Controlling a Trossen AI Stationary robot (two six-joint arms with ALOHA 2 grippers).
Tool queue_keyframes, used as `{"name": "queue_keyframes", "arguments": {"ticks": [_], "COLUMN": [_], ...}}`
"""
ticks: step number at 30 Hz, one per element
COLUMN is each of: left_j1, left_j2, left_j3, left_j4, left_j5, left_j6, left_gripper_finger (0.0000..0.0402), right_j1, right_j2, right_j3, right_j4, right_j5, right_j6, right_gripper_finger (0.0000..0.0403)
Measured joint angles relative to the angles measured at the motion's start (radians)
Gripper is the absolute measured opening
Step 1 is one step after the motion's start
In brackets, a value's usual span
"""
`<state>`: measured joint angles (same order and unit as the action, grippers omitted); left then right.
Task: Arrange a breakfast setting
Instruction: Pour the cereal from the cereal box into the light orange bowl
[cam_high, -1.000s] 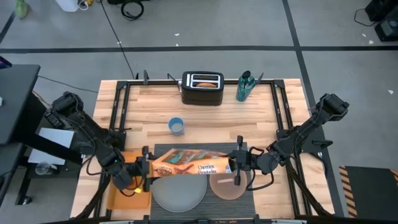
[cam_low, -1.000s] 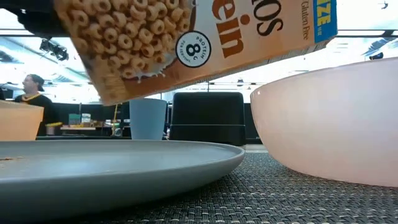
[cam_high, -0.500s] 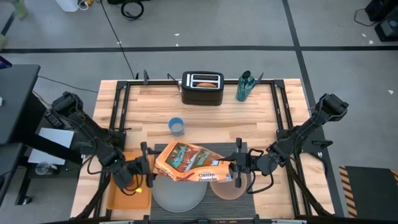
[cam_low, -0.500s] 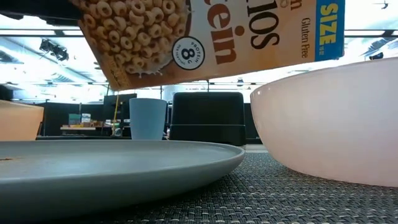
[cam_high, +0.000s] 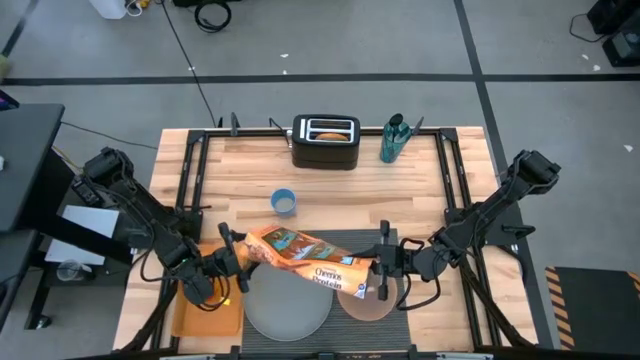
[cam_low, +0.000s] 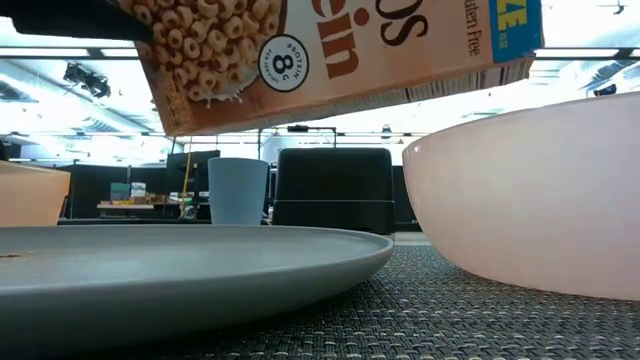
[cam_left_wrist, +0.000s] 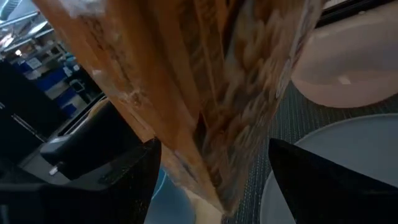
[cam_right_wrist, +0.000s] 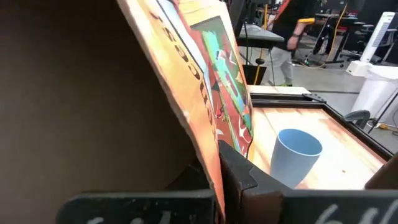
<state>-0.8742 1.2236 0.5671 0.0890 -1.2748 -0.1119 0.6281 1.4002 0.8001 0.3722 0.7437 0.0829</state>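
The orange cereal box (cam_high: 312, 262) hangs in the air between my two grippers, slanting over the pale grey plate (cam_high: 287, 312) and the pink bowl (cam_high: 368, 300). Both stand on the dark grey placemat (cam_high: 405, 318). My left gripper (cam_high: 236, 260) holds the box's left end, part open, and my right gripper (cam_high: 377, 272) is shut on its right end. In the low view the box (cam_low: 330, 50) hangs above the plate (cam_low: 180, 262) and the bowl (cam_low: 530, 200). The apple and the spoon do not show. My left gripper pinches the box's left end (cam_left_wrist: 208, 177) between its two fingers (cam_left_wrist: 127, 183), coming level from the table's left. The box is clear of the table, with this end the farther one. My right gripper pinches the box's right end (cam_right_wrist: 202, 146) between its two fingers (cam_right_wrist: 245, 177), coming level from the table's right. This end sits over the bowl, clear of it.
A black toaster (cam_high: 325, 141) with something brown in one slot and a teal cup of utensils stand at the far edge. A small blue cup (cam_high: 284, 202) stands just beyond the box. An orange board (cam_high: 208, 318) lies at the near left.
Both grippers have turned the box in the air. It lay level from left to right. Now its left end has swung toward the far edge and its right end toward the near edge, over the bowl. It has also rolled about its long axis. Both grippers keep hold of it.
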Motion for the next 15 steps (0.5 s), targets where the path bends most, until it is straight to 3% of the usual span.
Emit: {"name": "queue_keyframes", "arguments": {"ticks": [5, 15], "left_j1": [0.001, 0.000], "left_j2": [0.000, -0.002], "left_j3": [0.000, 0.001], "left_j4": [-0.029, -0.133], "left_j5": [-0.068, -0.078], "left_j6": [-0.004, -0.060], "left_gripper_finger": [0.0304, 0.0304], "right_j1": [-0.001, -0.001], "right_j2": [-0.004, -0.004], "right_j3": [0.000, 0.000], "right_j4": [-0.003, -0.014], "right_j5": [0.002, 0.001], "right_j6": [-0.007, -0.010], "right_gripper_finger": [0.0004, 0.0004]}}
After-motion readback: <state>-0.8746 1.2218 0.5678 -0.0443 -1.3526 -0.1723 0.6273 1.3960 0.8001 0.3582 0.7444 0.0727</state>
